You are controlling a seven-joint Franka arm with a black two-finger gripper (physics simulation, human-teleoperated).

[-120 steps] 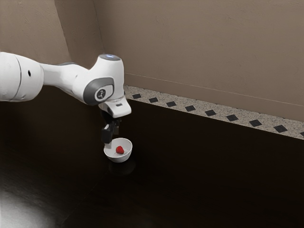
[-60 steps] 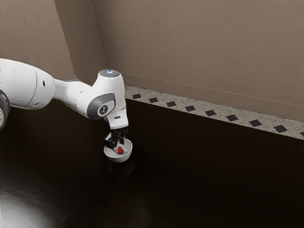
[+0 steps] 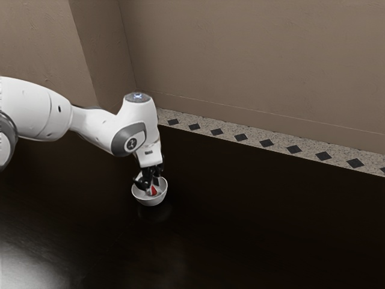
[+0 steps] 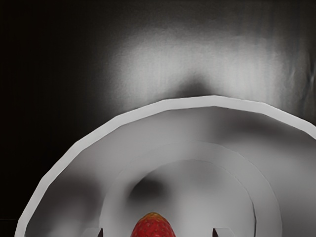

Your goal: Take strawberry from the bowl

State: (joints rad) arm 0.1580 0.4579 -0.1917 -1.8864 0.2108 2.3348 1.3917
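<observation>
So I've got the claw (image 3: 153, 187) down inside the bowl (image 3: 150, 201), pointing pretty much straight at the bottom. It's open, with the fingers (image 4: 225, 232) set apart either side of the strawberry (image 4: 153, 228) and a bit of daylight on both sides, so I'm not gripping anything. The berry's sitting low in the bowl, between the tips.

The bowl is upright on the table (image 3: 252, 211), well in from the edge that runs along the patterned border (image 3: 240, 137), over toward the exterior view's left. Nice spot tbh, the arm (image 3: 93, 122) can reach over the rim without stretching.

Why so open? The walls slope in, so I'd want both tips inside the rim but wide enough not to nudge the berry. Coming from above makes sense for the same reason: from the side I'd hit the wall.

I reckon the next move is closing gently, then lifting straight up. Main worry: a round, tapered berry could squirt out if I pinch too high.
</observation>
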